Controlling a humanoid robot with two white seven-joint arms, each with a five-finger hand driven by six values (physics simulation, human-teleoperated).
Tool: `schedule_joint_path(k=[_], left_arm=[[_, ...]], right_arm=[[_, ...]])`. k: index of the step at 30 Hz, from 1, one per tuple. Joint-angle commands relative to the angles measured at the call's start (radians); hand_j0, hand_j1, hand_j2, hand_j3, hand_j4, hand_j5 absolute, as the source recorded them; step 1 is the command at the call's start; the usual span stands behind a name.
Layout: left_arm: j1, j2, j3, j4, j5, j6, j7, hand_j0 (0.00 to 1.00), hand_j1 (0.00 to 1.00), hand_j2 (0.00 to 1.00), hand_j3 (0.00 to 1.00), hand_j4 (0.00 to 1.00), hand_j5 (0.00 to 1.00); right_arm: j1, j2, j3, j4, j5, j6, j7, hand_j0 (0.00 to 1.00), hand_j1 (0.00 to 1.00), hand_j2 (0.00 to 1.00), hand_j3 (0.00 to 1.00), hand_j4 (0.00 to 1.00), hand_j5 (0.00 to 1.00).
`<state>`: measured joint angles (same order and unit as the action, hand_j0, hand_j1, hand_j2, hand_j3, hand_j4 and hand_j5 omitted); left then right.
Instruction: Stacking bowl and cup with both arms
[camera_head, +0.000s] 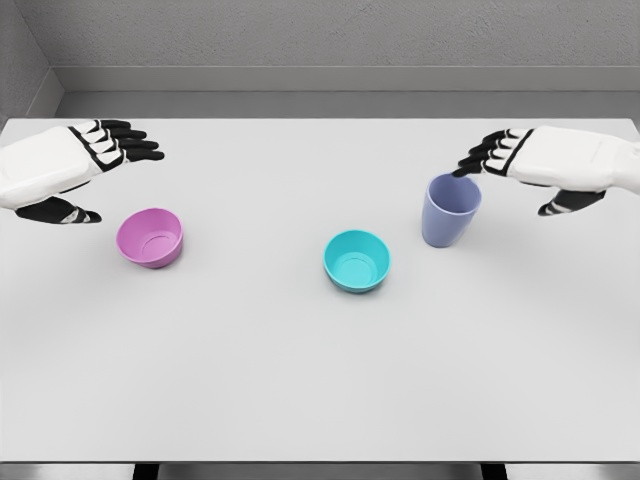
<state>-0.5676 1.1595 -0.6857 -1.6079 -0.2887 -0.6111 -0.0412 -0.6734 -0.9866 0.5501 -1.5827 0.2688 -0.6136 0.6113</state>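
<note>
While both hands hover with fingers spread and empty, the right hand, fingertips at the rim of the upright cup beside the teal bowl, risks tipping it.

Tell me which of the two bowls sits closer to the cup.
The teal bowl, at the table's middle just left of the blue cup. The pink bowl sits far off, near the left hand.

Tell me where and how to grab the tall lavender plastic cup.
Grip the tall lavender plastic cup around its side wall below the rim, coming in from its right, where the right robot hand hovers open beside the rim. It stands upright, mouth up, with straight, slightly tapered walls, so a wrap grasp probably suits best. The small teal bowl stands apart on its left.
</note>
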Motion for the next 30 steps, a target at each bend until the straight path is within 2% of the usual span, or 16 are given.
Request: schedule_joint_path(k=[1,3,4,5,7,8,9,16,20,25,30], left_arm=[[0.0,0.002,0.0,0.0,0.006,0.0,0.0,1.0,1.0,1.0,1.0,1.0,1.0],[-0.003,0.0,0.0,-0.001,0.006,0.0,-0.037,1.0,1.0,1.0,1.0,1.0,1.0],[-0.028,0.0,-0.009,-0.004,0.006,0.0,-0.097,1.0,1.0,1.0,1.0,1.0,1.0],[-0.069,0.0,-0.041,-0.006,0.006,0.0,-0.196,1.0,1.0,1.0,1.0,1.0,1.0],[-0.112,-0.032,-0.124,-0.004,0.0,0.0,-0.243,1.0,1.0,1.0,1.0,1.0,1.0],[-0.132,-0.064,-0.135,-0.004,-0.029,0.0,-0.259,1.0,1.0,1.0,1.0,1.0,1.0],[-0.133,-0.063,-0.135,-0.003,-0.029,0.0,-0.256,1.0,1.0,1.0,1.0,1.0,1.0],[-0.149,-0.063,-0.161,0.008,-0.033,0.0,-0.279,1.0,1.0,1.0,1.0,1.0,1.0],[-0.152,-0.07,-0.166,0.01,-0.044,0.0,-0.345,1.0,1.0,1.0,1.0,1.0,1.0],[-0.16,-0.101,-0.187,0.013,-0.06,0.0,-0.364,1.0,1.0,1.0,1.0,1.0,1.0],[-0.166,-0.118,-0.189,0.072,-0.061,0.0,-0.362,1.0,1.0,1.0,1.0,1.0,1.0]], right_arm=[[0.0,-0.003,-0.006,-0.01,-0.005,0.003,0.0,1.0,1.0,1.0,1.0,1.0,1.0],[0.0,-0.001,-0.007,-0.01,-0.007,0.003,0.0,1.0,1.0,1.0,1.0,1.0,1.0],[0.0,-0.001,-0.009,-0.008,-0.007,0.003,0.0,1.0,1.0,1.0,1.0,1.0,1.0],[0.0,0.0,-0.027,-0.007,-0.008,0.003,0.0,1.0,1.0,1.0,1.0,1.0,1.0],[0.0,-0.001,-0.053,-0.002,-0.008,0.003,0.0,1.0,1.0,1.0,1.0,1.0,1.0],[0.0,-0.023,-0.076,0.003,-0.008,0.003,0.0,1.0,1.0,1.0,1.0,1.0,1.0],[0.005,-0.066,-0.081,0.006,-0.011,0.003,0.0,1.0,1.0,1.0,1.0,1.0,1.0],[-0.006,-0.05,-0.087,-0.006,-0.01,0.003,0.0,1.0,1.0,1.0,1.0,1.0,1.0],[-0.005,-0.05,-0.082,-0.008,-0.007,0.003,0.0,1.0,1.0,1.0,1.0,1.0,1.0],[-0.014,-0.011,-0.07,-0.002,-0.005,0.003,0.0,1.0,1.0,1.0,1.0,1.0,1.0],[-0.014,0.026,-0.072,0.0,-0.005,0.003,0.0,1.0,1.0,1.0,1.0,1.0,1.0]])
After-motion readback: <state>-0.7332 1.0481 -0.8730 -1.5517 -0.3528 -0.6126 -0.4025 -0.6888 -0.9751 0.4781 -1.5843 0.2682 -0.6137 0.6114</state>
